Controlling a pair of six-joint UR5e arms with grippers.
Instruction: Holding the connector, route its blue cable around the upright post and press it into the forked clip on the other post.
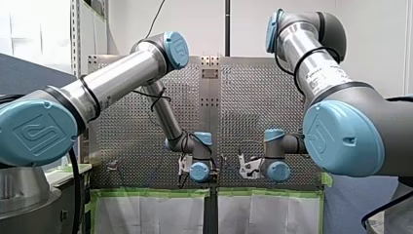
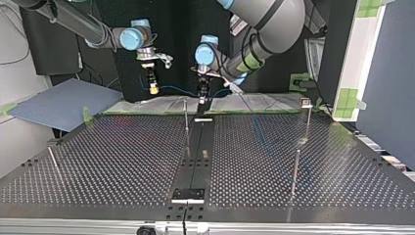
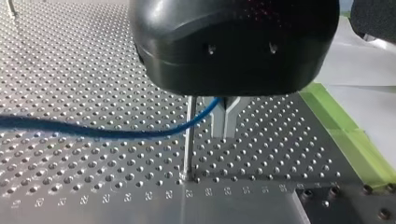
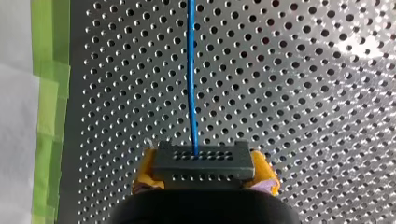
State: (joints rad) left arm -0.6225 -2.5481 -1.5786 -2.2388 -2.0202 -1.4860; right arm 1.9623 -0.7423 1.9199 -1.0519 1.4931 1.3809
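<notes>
Starting at the top view's left, our right gripper (image 2: 153,89) hangs over the table's (image 2: 122,161) far edge, its yellow pads (image 4: 145,171) pinching the dark connector (image 4: 203,161). The blue cable (image 3: 93,132) runs from it to our left gripper (image 3: 224,133) at that view's middle. Its metal fingers (image 3: 217,122) meet at the tips with the cable passing between them, just beside a thin upright post (image 3: 188,140). At far right the forked clip (image 2: 306,102) stands well apart from both grippers.

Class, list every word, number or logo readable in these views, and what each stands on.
Logo, a squared loop without letters: my left arm's cap and my right arm's cap.
Label on my right arm: print too blurred to read.
Numbers stamped along the table: too blurred to read.
Nothing else readable.
</notes>
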